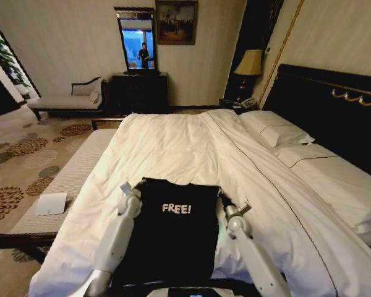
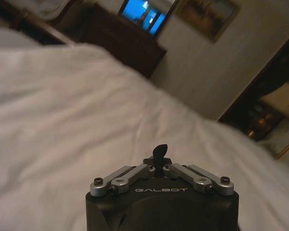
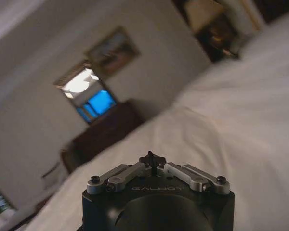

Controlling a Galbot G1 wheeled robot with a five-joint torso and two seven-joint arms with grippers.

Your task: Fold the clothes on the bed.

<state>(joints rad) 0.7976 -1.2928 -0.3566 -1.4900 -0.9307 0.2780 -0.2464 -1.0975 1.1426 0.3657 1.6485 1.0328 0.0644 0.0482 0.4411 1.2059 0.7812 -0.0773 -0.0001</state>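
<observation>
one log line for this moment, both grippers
left gripper shut on shirt corner | right gripper shut on shirt corner | shirt held up over bed

Black T-shirt (image 1: 173, 232) hangs over the bed (image 1: 191, 154) between left end effector (image 1: 127, 190) and right end effector (image 1: 234, 207).

Both arms are white, smooth and rounded. The left gripper (image 2: 160, 153) and right gripper (image 3: 152, 159) have black bodies marked GALBOT, silver links with dark screws.
</observation>
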